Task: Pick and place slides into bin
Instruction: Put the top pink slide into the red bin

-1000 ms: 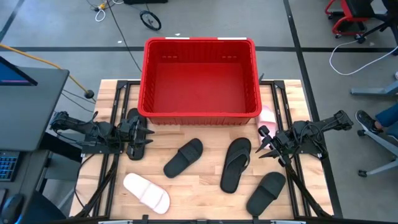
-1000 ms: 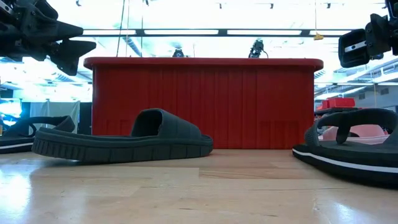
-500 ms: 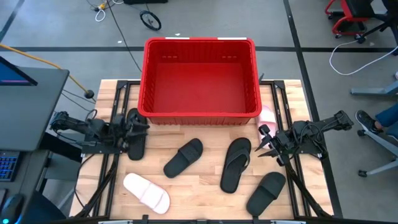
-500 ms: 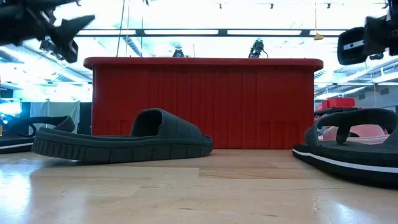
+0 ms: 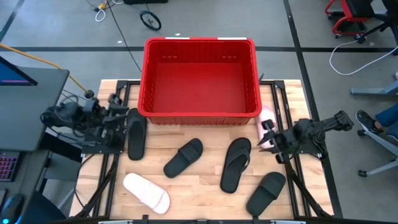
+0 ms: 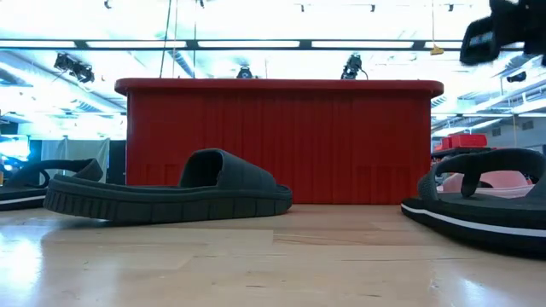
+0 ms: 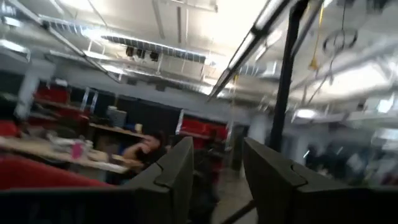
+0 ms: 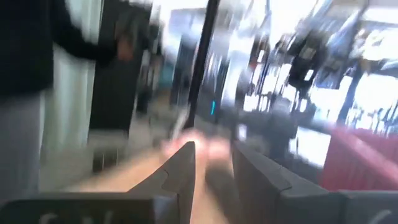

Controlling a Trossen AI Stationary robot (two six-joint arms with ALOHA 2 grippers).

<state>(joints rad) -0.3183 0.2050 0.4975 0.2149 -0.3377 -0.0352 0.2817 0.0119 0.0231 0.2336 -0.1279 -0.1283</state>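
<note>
Since a moment ago, we see the left gripper (image 5: 115, 111) has pulled back off the matte black slide (image 5: 135, 134) at the counter's left edge, while the right gripper (image 5: 268, 138) has lifted slightly beside the pale pink slide (image 5: 267, 117). Both pairs of fingers (image 7: 180, 174) stand slightly parted, grasping nothing. The large red ribbed plastic bin (image 5: 200, 112) sits at the far side of the wooden counter (image 5: 205, 186); no slide lies inside it. A second black slide (image 5: 184, 157), a black thong flip-flop (image 5: 236, 164), a third black slide (image 5: 266, 193) and a white slide (image 5: 146, 192) lie nearer.

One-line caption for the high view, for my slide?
Empty red bin, six slides scattered on the table, left gripper and right gripper at opposite edges.
</note>
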